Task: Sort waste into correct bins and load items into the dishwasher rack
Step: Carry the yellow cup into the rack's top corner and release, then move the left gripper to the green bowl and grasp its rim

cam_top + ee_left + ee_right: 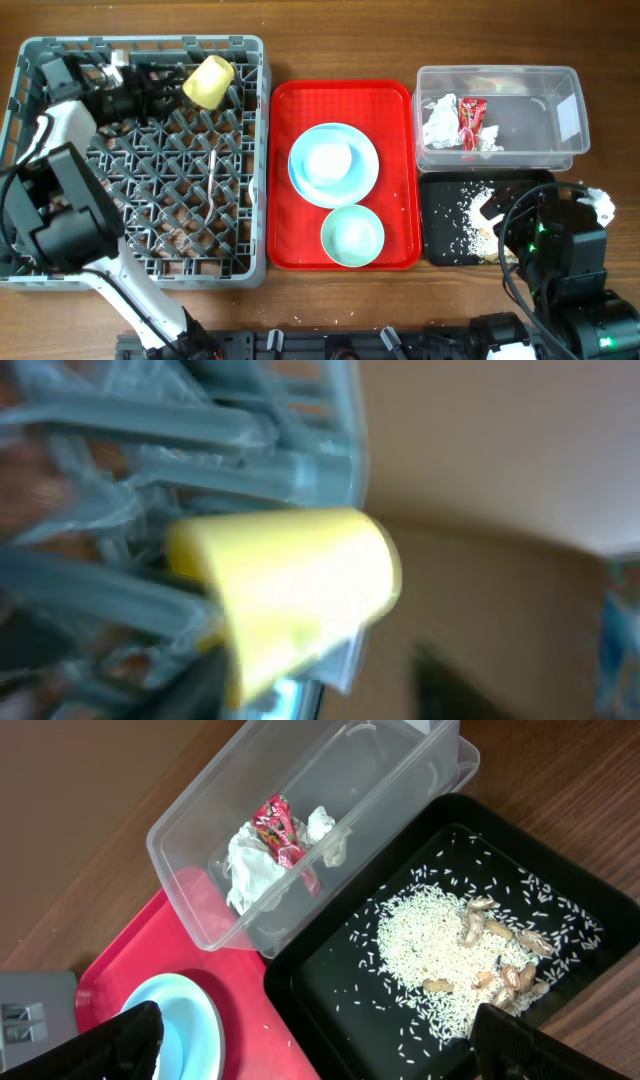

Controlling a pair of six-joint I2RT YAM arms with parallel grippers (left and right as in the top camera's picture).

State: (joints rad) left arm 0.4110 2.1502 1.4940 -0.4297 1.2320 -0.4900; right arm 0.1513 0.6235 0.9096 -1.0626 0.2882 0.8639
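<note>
Here the yellow cup (208, 82) lies in the rack (150, 41).

No text, brand or number can be read anywhere; the small red shiny wrapper (280, 828) in the clear tub (530, 105) bears white print too small to make out; a pale label (568, 113) on the tub's end wall shows nothing legible.

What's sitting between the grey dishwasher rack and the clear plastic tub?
The red tray, holding the light blue plate with the small light blue bowl on it and the pale green bowl. The overhead view shows this.
</note>
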